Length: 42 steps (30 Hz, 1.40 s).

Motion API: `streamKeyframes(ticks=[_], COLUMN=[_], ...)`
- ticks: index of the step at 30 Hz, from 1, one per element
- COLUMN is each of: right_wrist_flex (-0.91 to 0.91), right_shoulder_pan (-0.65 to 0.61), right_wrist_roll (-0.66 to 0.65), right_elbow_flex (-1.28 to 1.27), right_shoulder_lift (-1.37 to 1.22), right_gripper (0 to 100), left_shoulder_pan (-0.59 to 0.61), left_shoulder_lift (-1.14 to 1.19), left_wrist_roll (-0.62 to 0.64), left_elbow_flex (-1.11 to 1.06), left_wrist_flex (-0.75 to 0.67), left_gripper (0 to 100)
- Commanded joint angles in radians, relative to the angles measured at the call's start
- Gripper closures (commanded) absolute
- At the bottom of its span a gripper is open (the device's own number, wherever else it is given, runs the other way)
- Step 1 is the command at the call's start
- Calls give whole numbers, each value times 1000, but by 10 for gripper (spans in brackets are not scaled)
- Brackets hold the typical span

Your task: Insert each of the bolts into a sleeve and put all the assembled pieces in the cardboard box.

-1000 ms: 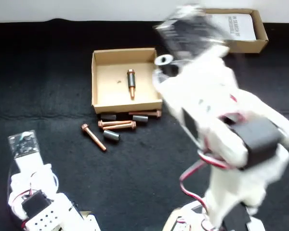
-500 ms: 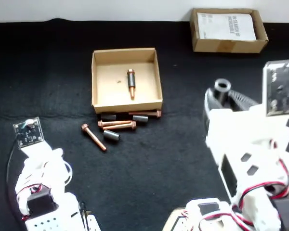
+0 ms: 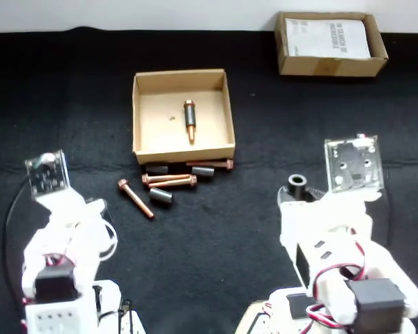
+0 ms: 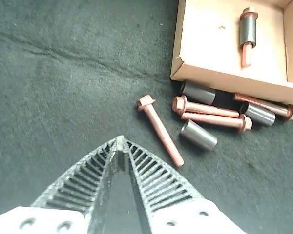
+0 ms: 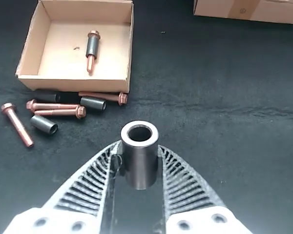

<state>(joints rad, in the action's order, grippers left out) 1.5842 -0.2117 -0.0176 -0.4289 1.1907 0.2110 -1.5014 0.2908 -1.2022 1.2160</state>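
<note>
The left end effector (image 4: 119, 141) hangs clenched on nothing above the dark surface (image 3: 216, 243), near the loose parts. Just past it lies a lone bolt (image 3: 135, 198). Next come two bolts (image 3: 168, 181) side by side and a fourth bolt (image 3: 212, 164) along the box wall. Three sleeves (image 3: 161, 195) lie among them, none joined to a bolt. In the box (image 3: 181, 151) lies one assembled piece (image 3: 189, 120), so one set of five looks done. To the right, well apart from the pile, the right end effector (image 5: 139, 146) grasps a sleeve (image 5: 139, 165), its bore open and empty. Four pairings and four placements appear to be left, and the held sleeve seems the next to take a bolt.
</note>
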Motion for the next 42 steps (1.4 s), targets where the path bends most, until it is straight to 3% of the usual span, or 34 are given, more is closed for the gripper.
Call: streamKeyframes(ticks=[1, 5, 9, 21, 28, 35, 42], right_wrist_flex=[-111, -223, -315, -515, -598, -598, -598], right_shoulder_pan=[12, 13, 13, 44, 125, 134, 134], right_wrist_roll=[-21, -44, -46, -109, -109, -109, -109], right_elbow_flex=[-145, -315, -450, -674, -722, -722, -722], right_shoulder_lift=[82, 166, 220, 243, 243, 243, 243], right_gripper=[991, 991, 991, 991, 991, 991, 991], left_shoulder_pan=[-15, -13, -19, -189, -189, -188, -188], left_shoulder_lift=[263, 481, 627, 960, 1130, 1339, 1494], left_wrist_roll=[9, 17, 166, 361, 367, 368, 368], left_elbow_flex=[205, 395, 541, 796, 842, 906, 1027], left_wrist_flex=[-11, 2, 97, 232, 224, 224, 224], left_gripper=[991, 991, 991, 990, 985, 810, 808])
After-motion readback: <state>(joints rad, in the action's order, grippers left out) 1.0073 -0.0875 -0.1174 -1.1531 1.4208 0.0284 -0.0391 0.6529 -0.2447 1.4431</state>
